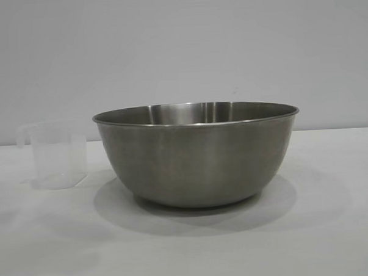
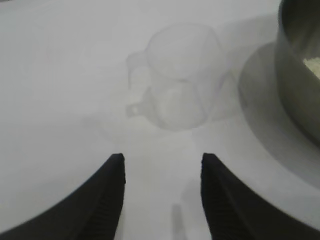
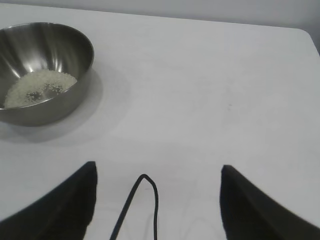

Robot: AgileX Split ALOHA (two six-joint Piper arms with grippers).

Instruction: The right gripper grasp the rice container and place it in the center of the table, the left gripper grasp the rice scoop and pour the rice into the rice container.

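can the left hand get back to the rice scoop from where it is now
Probably yes. The left hand is open and empty, with the rice scoop upright straight ahead on bare table; the rice container sits off to one side.

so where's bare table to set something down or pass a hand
Bare table lies right of the rice container and across the front edge; the right gripper, open, looks over that stretch. Tightest is the gap between the container and the rice scoop, with the open left gripper facing the scoop.
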